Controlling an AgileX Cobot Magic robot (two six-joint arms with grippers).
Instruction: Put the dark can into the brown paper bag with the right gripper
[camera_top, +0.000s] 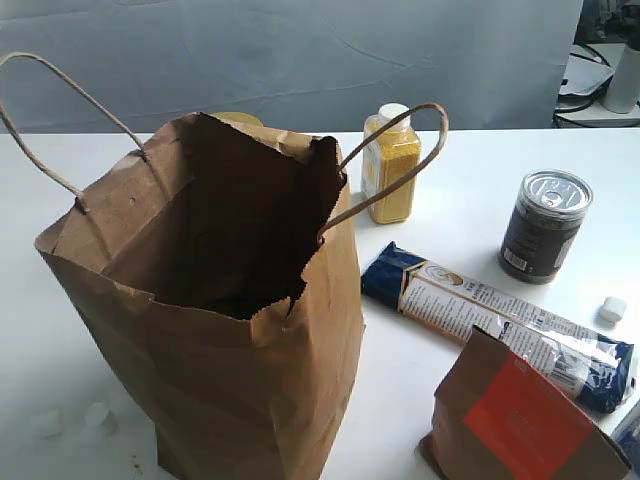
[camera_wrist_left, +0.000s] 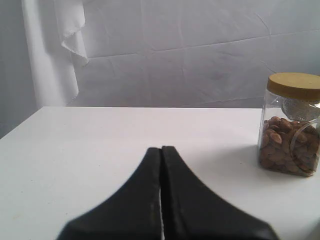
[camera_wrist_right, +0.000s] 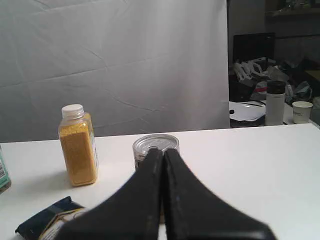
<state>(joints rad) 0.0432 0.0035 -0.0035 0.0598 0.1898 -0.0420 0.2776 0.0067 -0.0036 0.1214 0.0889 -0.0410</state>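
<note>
Exterior view: The bag (camera_top: 230, 380) stands upright at the front left. Its mouth gapes upward and its cord handles fall out to either side, so it looks ready to take a drop from above. The inside is dark, and you cannot tell whether anything lies in it. The can (camera_top: 543, 228) stands upright on the tabletop (camera_top: 470, 170) at the right, well apart from the bag, with its silver lid sealed. Between them, behind the bag's right handle, a spice bottle (camera_top: 390, 165) is full of yellow grains and capped. A blue packet (camera_top: 480, 310) lies flat near the can, running toward a pouch (camera_top: 520, 420) at the front right. Neither arm shows in this view.

Left wrist view: Your left hand (camera_wrist_left: 161, 151) has its fingers pressed together on nothing, high over bare tabletop. It is probably parked, since the task belongs to the other arm. Off to one side, a clear jar (camera_wrist_left: 290, 135) with a tan lid is mostly full of brown nuts.

Right wrist view: Your right hand (camera_wrist_right: 162, 151) is also pressed together and empty. It points straight at the can (camera_wrist_right: 150, 142), which stands well beyond the fingertips and is partly hidden by them. The line-up suits a grasp, but you will likely need to spread the fingers first. The spice bottle (camera_wrist_right: 78, 147) stands near the can.
</note>
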